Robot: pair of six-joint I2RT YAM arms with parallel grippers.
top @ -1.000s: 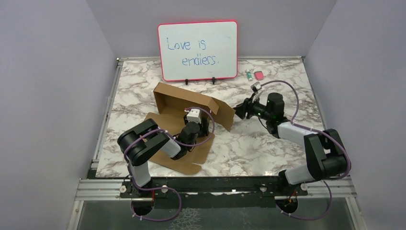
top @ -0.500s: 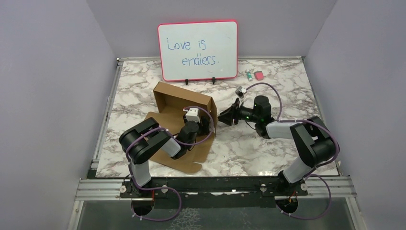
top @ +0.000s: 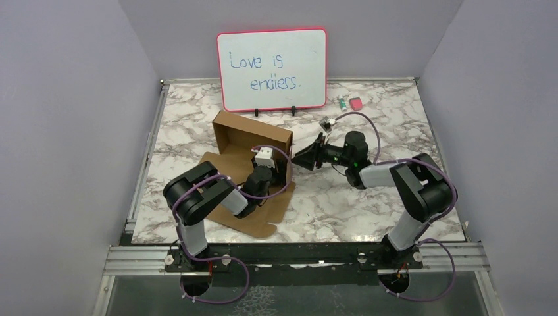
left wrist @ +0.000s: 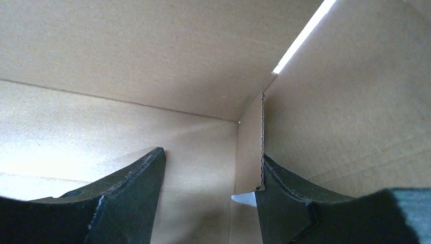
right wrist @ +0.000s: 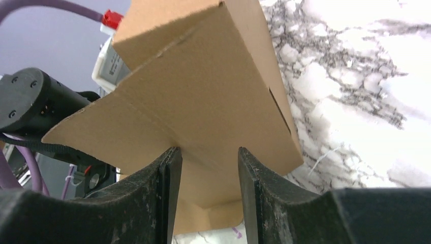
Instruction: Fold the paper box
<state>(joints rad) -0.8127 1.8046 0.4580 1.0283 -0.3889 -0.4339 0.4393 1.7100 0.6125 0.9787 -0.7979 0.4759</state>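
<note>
Paper box [top: 247, 135] sits left of centre on the counter [top: 368, 197], in front of the whiteboard [top: 272, 68], with its far wall raised and its lid panel [top: 263, 220] lying flat toward the near edge. Change over the last second: the right side flap [right wrist: 213, 112], which was splayed out to the right, now stands about upright and closes that end of the box. The right arm has swung in leftward behind it. Right fingers [right wrist: 152, 203] are roughly half apart with nothing between them; their tips look set against the flap's outer face, though contact is hard to confirm. Left fingers [left wrist: 127, 203] are down inside the box at the far right corner, spread fairly wide and gripping nothing, with a small inner tab [left wrist: 250, 147] standing just beside the right-hand one. Judgement: this wall is nearly formed. It probably still needs tucking or locking before it will stand unaided, and the lid is not yet closed.
</note>
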